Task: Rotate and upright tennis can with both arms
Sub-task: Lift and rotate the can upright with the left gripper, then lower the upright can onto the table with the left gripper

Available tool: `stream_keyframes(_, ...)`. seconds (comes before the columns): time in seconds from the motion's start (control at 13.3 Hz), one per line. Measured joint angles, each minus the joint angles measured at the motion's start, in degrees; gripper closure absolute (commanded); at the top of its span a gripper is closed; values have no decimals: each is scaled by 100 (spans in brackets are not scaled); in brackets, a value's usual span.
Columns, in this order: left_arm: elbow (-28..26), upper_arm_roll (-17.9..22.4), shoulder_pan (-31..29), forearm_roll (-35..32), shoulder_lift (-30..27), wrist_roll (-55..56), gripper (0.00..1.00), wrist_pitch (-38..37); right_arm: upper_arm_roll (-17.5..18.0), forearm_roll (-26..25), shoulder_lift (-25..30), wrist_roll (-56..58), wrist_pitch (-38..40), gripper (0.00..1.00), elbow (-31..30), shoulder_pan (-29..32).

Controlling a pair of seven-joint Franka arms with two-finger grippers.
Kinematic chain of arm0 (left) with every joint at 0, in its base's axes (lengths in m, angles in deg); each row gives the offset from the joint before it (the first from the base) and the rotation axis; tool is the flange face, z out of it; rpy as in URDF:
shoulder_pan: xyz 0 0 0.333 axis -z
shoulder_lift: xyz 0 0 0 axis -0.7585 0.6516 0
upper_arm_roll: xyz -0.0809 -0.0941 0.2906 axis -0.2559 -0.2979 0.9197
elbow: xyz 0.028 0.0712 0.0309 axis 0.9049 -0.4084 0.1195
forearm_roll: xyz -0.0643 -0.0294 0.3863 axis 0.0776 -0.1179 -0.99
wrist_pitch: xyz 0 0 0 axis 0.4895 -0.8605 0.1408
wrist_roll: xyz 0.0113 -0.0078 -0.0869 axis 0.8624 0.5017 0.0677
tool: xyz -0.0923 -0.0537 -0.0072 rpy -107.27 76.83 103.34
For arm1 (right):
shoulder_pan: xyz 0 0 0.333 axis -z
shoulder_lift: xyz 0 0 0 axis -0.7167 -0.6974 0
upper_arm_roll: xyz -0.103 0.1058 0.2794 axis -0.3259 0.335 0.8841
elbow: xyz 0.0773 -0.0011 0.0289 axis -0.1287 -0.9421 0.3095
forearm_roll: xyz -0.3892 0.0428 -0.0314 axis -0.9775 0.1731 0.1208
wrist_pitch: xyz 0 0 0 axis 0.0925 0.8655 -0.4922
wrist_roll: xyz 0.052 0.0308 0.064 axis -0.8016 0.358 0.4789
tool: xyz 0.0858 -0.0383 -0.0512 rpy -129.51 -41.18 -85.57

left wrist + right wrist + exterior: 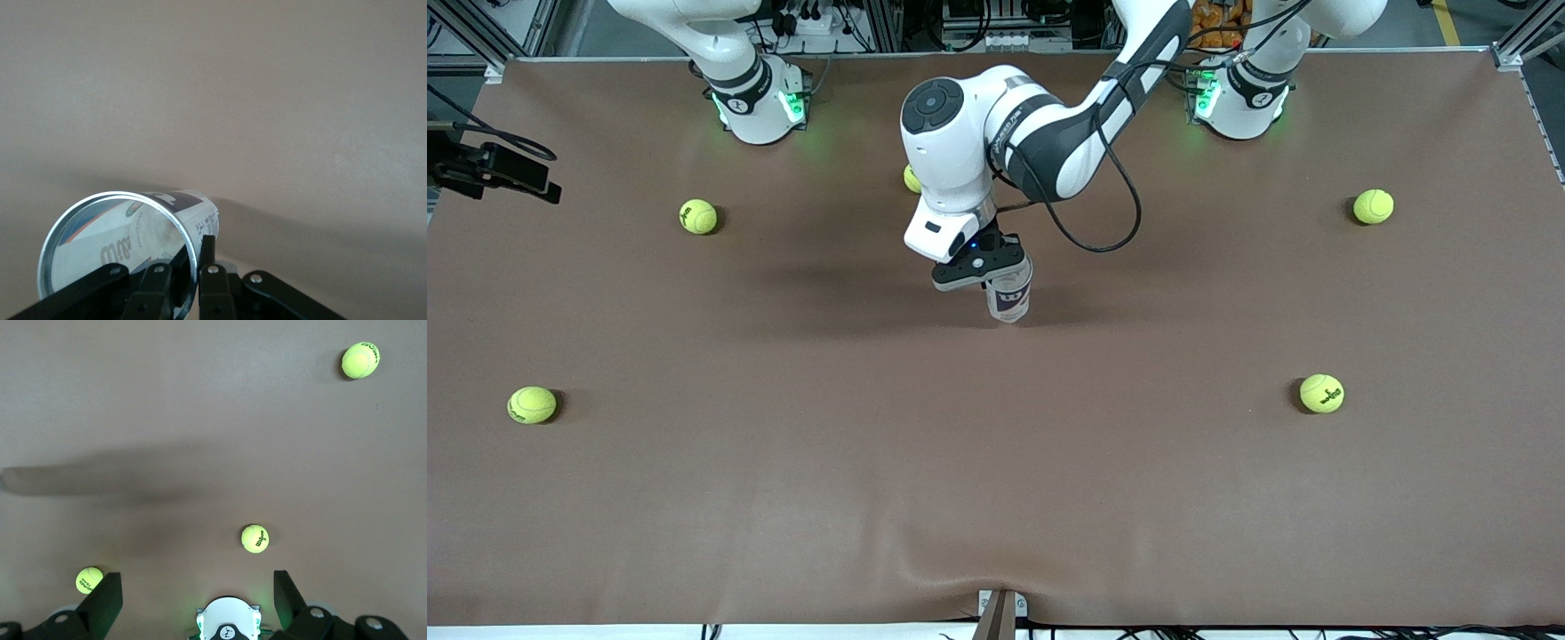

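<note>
Tennis can [1010, 298], clear plastic cylinder w/ silvery rim, pinched at rim by left gripper [996, 274], frame ctr, over brown matte table [996, 462]. Right gripper [197, 593] spread wide, nothing held, parked high near its base; fuzzy balls [1321, 393] scattered.

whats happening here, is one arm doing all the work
Right now, yes. The left gripper is shut on the rim of the tennis can at mid-table; the can looks upright or nearly so. The right gripper is open and empty, waiting high over the table near its own base. Tennis balls lie scattered on the brown table.
</note>
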Motion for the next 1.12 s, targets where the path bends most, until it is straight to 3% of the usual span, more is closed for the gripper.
stream_keyframes(1.12,-1,2,29,-93,264,105,100,360,2,0,0,0,24,0,0,-2)
